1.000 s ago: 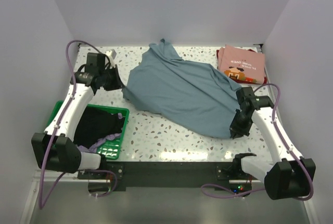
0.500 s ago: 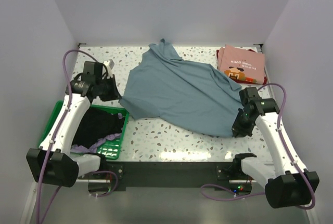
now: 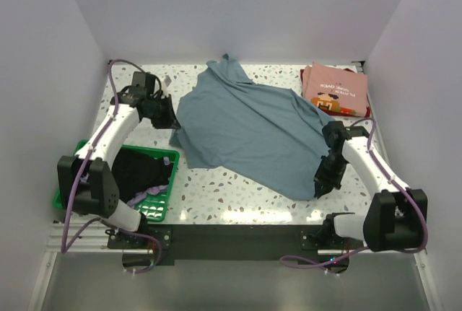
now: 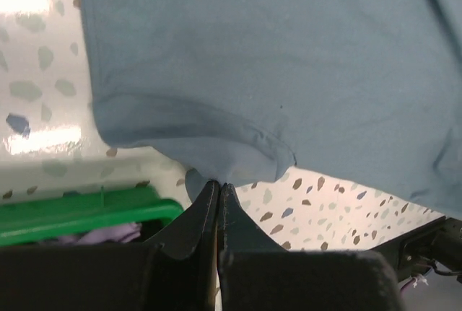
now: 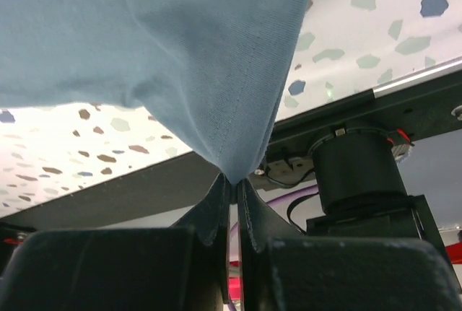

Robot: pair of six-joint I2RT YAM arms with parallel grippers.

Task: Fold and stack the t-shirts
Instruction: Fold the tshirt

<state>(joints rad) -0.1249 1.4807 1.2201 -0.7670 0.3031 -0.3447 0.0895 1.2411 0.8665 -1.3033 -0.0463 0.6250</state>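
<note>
Top external view: the plain dusty grey-blue cloth t-shirt point(image 3: 249, 134) sprawls across the speckled white table point(image 3: 231, 188), left gripper point(image 3: 172, 125) and right gripper point(image 3: 321, 185) each pinched tight on an edge corner, so even, taut tension looks key to laying it flat.

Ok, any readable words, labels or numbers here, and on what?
On the folded pink t-shirt, far right: pale lettering above a small graphic, too small and blurred to read.
On the grey-blue t-shirt and the green basket: no text visible.
</note>
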